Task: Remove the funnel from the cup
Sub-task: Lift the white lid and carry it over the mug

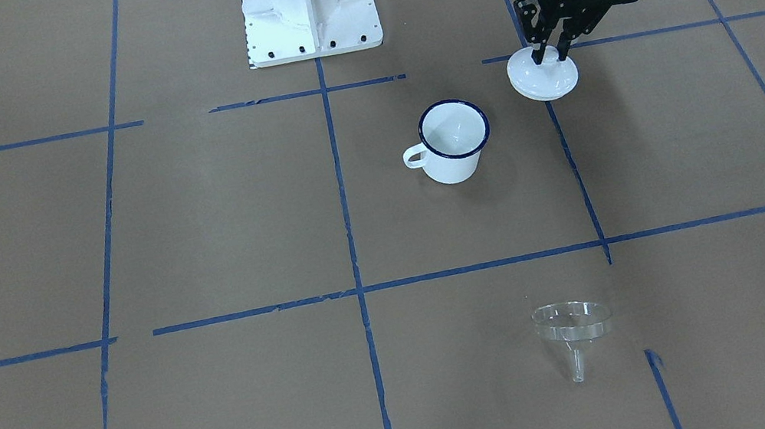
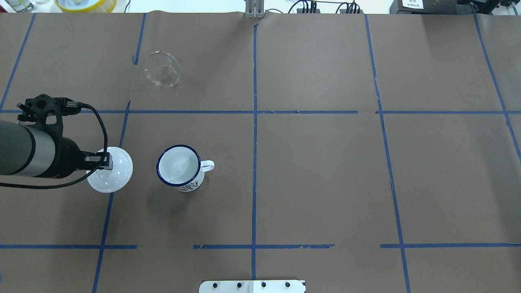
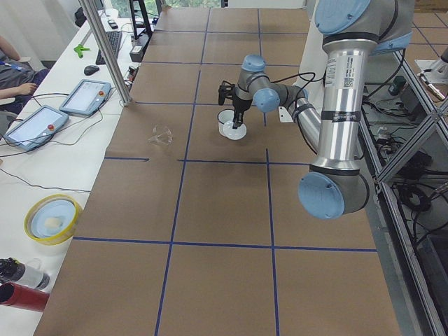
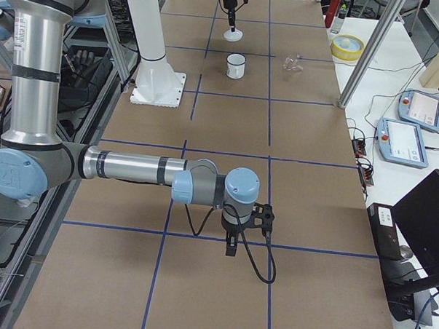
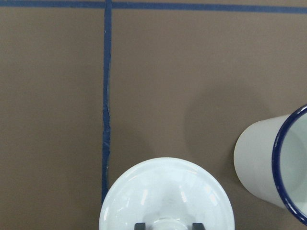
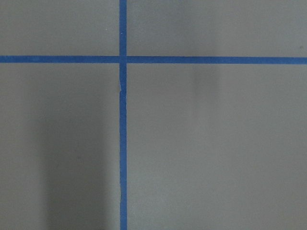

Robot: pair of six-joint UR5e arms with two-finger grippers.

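The white enamel cup [image 1: 454, 140] with a dark blue rim stands upright and empty near the table's middle, also in the overhead view [image 2: 179, 167] and at the right edge of the left wrist view [image 5: 283, 167]. The clear funnel [image 1: 572, 326] lies on its side on the table, well apart from the cup, toward the operators' edge [image 2: 161, 69]. My left gripper [image 1: 552, 54] is shut on the knob of a white domed lid [image 2: 112, 173], beside the cup and well above the table. My right gripper [image 4: 232, 247] hangs over bare table far from the cup; I cannot tell whether it is open or shut.
The robot's white base [image 1: 308, 2] stands behind the cup. Blue tape lines [image 1: 342, 198] grid the brown table cover. A yellow bowl [image 2: 85, 4] and control tablets [image 3: 35, 126] sit beyond the table's far edge.
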